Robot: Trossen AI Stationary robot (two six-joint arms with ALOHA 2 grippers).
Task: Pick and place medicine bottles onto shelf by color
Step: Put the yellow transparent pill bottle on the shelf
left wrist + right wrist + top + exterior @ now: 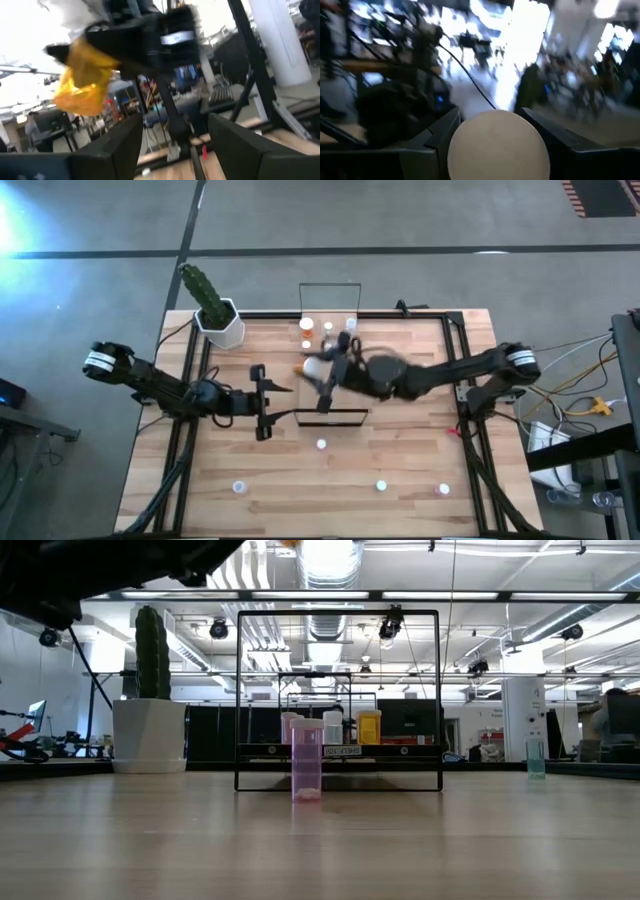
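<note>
The shelf (pixel 330 284) stands mid-table, and its board (pixel 340 751) carries a pink (pixel 290 728), a white (pixel 333 727) and an orange bottle (pixel 369 727). My right gripper (pixel 322 370) reaches in from the right, high over the shelf's left side, shut on an orange bottle (pixel 305 367). The bottle also shows in the left wrist view (pixel 82 80). My left gripper (pixel 262 400) is open and empty just left of the shelf, above the table. A pink bottle (pixel 306 760) stands on its base in front of the shelf. My right gripper pinches the orange bottle at its white-capped end (pixel 495 145) between the two fingers (pixel 442 132). The round cap faces back toward the wrist, and the orange body (pixel 85 82) sticks out past the fingertips toward the table's left. The bottle lies tilted, lifted clear of shelf and table.
Loose bottles stand on the near part of the table (pixel 321 444), (pixel 239 487), (pixel 381 485), (pixel 443 489). One bluish bottle shows at the right in the low view (pixel 535 757). A cactus in a white pot (pixel 218 320) stands at the far left corner.
</note>
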